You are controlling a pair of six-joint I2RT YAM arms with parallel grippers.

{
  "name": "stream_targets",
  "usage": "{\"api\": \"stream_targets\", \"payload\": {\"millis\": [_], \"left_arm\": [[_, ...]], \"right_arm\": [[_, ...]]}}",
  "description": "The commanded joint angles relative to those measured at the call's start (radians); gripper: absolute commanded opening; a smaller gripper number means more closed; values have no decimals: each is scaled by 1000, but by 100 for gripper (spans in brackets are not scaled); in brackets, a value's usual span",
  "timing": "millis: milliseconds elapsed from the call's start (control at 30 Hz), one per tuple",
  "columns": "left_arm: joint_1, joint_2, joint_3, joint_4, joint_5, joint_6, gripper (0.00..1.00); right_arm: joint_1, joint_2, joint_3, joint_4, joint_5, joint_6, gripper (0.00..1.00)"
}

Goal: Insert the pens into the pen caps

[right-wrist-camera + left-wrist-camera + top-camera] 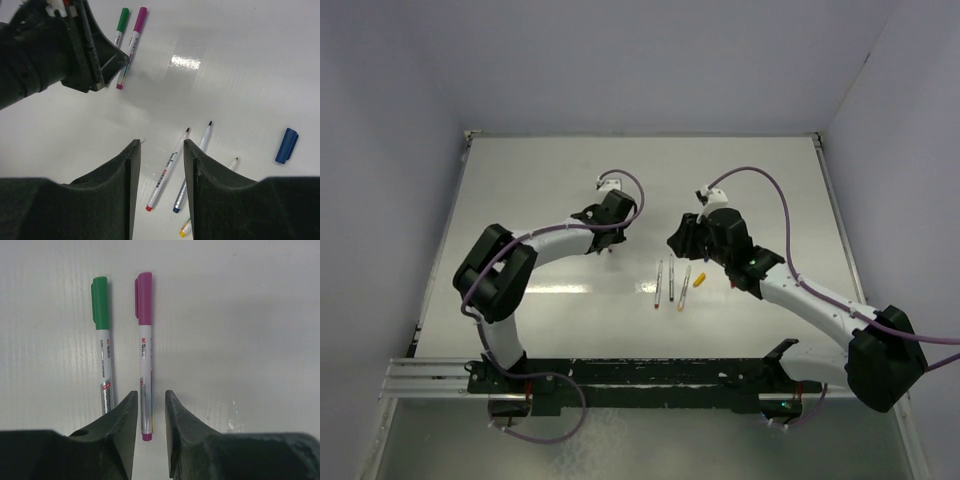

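Note:
In the left wrist view, a green-capped pen (102, 340) and a magenta-capped pen (144, 350) lie side by side. My left gripper (151, 401) is open, its jaws on either side of the magenta pen's tail end without gripping it. In the right wrist view, my right gripper (161, 146) is open and empty above three uncapped pens: red-ended (167, 170), blue-ended (204, 142) and yellow-ended (184, 230). A blue cap (286, 145) lies to their right. A yellow-orange cap (699, 280) lies beside the three pens (671, 283) in the top view. The red cap is partly visible beneath my right arm in the top view.
The left gripper (75, 50) shows at the upper left of the right wrist view, next to the two capped pens (131, 42). In the top view both grippers, left (611, 250) and right (680, 243), hover mid-table. A white wall borders the table (520, 180).

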Motion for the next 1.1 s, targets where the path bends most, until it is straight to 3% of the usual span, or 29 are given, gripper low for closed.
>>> {"api": "stream_targets", "payload": {"millis": [0,167,267,633,1067], "left_arm": [[0,-146,43,40,40,31,32],[-28,-212,28,28,43,40,35],[-56,-242,-3,25,46,38,35],[-252,-308,-139,32,59,21,36],[-367,-267,-167,82,161,29,44]], "right_arm": [[-3,-20,-1,8,93,8,42],[-9,-20,-3,-25,228,45,62],[-33,-27,-6,-54,290,49,66],[-327,-88,-89,-178,211,123,62],[-377,-73,-143,-177,199,146,56]]}}
